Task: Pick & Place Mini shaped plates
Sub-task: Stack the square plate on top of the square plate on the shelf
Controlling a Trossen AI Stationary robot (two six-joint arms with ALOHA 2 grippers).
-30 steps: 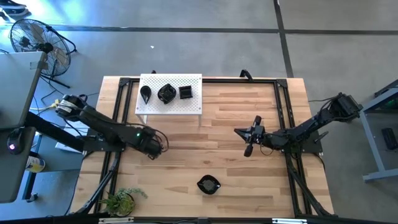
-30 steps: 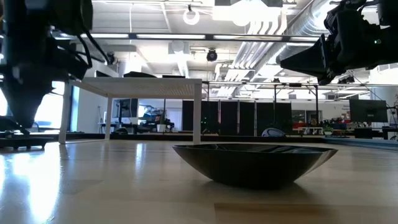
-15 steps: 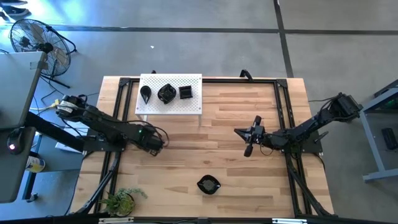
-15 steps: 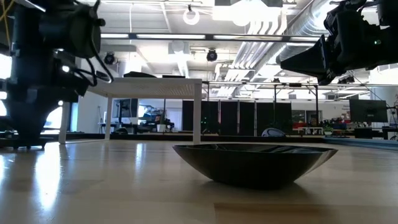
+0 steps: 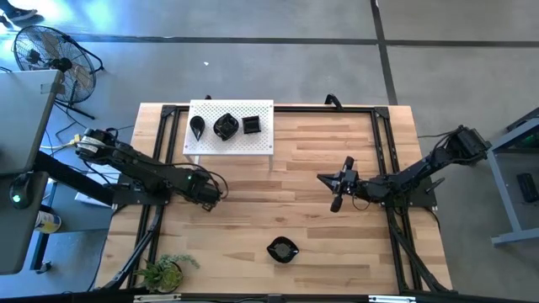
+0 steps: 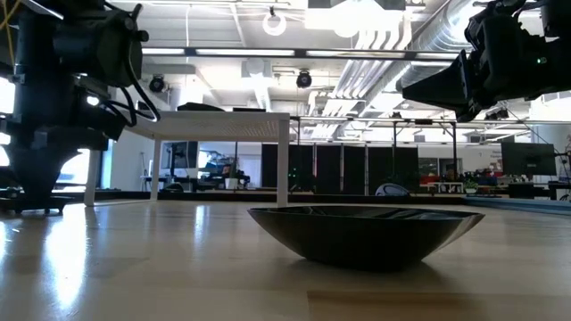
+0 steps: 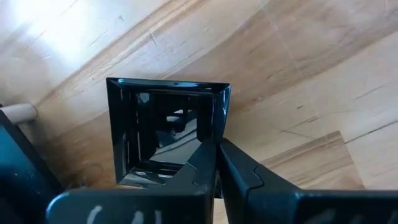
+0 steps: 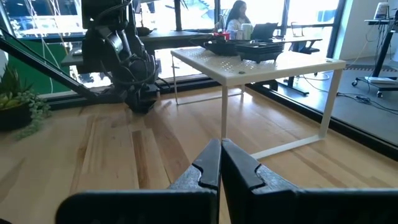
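A square glossy black mini plate (image 7: 163,127) lies on the wooden table under my left gripper (image 7: 217,163), which is shut on its rim at the table's left middle (image 5: 209,194). Three more black plates sit on the white perforated board (image 5: 261,141) at the far left: a teardrop (image 5: 197,126), a wavy round one (image 5: 225,126) and a square one (image 5: 251,125). Another wavy plate (image 5: 282,250) rests on its base near the front edge. My right gripper (image 5: 337,192) hovers shut and empty at the right middle. My left gripper pinches one side rim (image 7: 219,118) of the square plate. One finger (image 7: 202,165) stands inside the dish and the other (image 7: 245,171) outside it. The fingers come from above, pointing down. The plate looks level on the table.
The white board stands on legs (image 6: 283,165) above the table's far left. A potted plant (image 5: 165,271) sits at the front left corner. A black frame (image 5: 383,135) runs along the table's edges. A fan (image 5: 46,50) and a desk stand off the table's left.
My left gripper has gone down toward the table and a little toward the far edge, then kept still. The plates on the board and the wavy plate near the front edge have stayed in place.
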